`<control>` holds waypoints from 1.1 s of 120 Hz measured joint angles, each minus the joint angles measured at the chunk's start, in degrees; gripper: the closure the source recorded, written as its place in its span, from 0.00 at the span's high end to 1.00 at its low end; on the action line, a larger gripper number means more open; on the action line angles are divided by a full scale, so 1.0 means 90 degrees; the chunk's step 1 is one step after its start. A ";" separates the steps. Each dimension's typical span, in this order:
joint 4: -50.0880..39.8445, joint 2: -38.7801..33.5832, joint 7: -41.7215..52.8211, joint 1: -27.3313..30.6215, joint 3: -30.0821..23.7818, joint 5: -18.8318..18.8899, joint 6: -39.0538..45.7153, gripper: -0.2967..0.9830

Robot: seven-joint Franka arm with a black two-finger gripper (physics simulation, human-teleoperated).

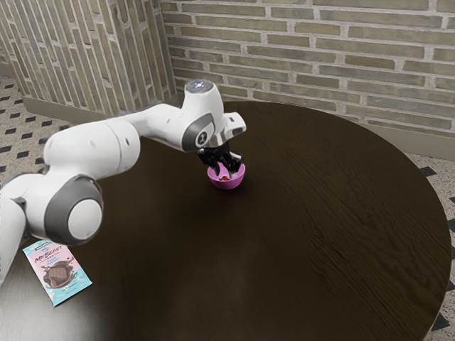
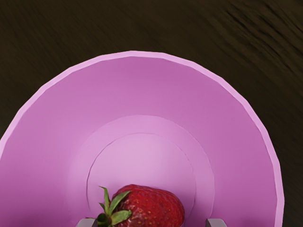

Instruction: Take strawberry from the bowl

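Note:
In the exterior view my gripper (image 1: 226, 172) points down into the pink bowl (image 1: 228, 186), its fingers apart. A bit of the red strawberry (image 1: 224, 179) shows low between them. From the wrist camera, the strawberry (image 2: 154, 208) lies on the bottom of the bowl (image 2: 142, 85), green leaves at one end. The open gripper (image 2: 151, 222) has one fingertip beyond the leafy end and the other past the red end, with a gap on the red side. The strawberry's lower part is cut off by the wrist view's edge.
The dark round table (image 1: 320, 213) carries a pink and light-blue chocolate packet (image 1: 58, 273), near the arm's base at the exterior view's lower left. A brick wall (image 1: 320, 57) stands behind the table. The bowl's raised rim surrounds the fingers.

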 joint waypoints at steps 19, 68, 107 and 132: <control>0.0203 0.0177 0.0006 0.0005 0.0000 0.0002 0.0109 0.43; 0.0495 0.0520 0.0018 0.0006 0.0051 0.0003 0.0223 0.43; 0.0529 0.0595 0.0012 0.0005 0.0099 0.0018 0.0251 0.39; 0.0533 0.0575 -0.0023 0.0004 0.0107 0.0049 0.0231 0.36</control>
